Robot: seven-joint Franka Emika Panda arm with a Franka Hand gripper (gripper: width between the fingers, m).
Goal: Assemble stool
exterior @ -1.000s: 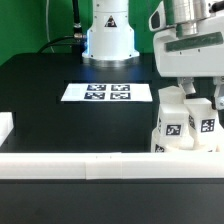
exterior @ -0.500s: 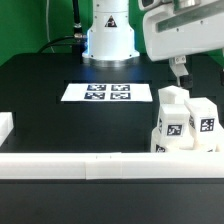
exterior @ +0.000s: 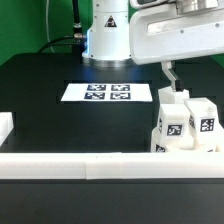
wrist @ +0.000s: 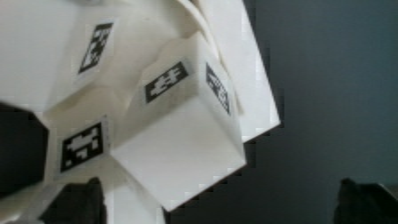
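The stool, legs upward, sits at the exterior view's right on a black table, against a white rail. The gripper hangs above it, fingers apart, empty. Marker board lies mid-table; green wall behind.

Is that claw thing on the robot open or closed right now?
Open. In the exterior view the gripper hangs above the stool legs with nothing between its fingers.
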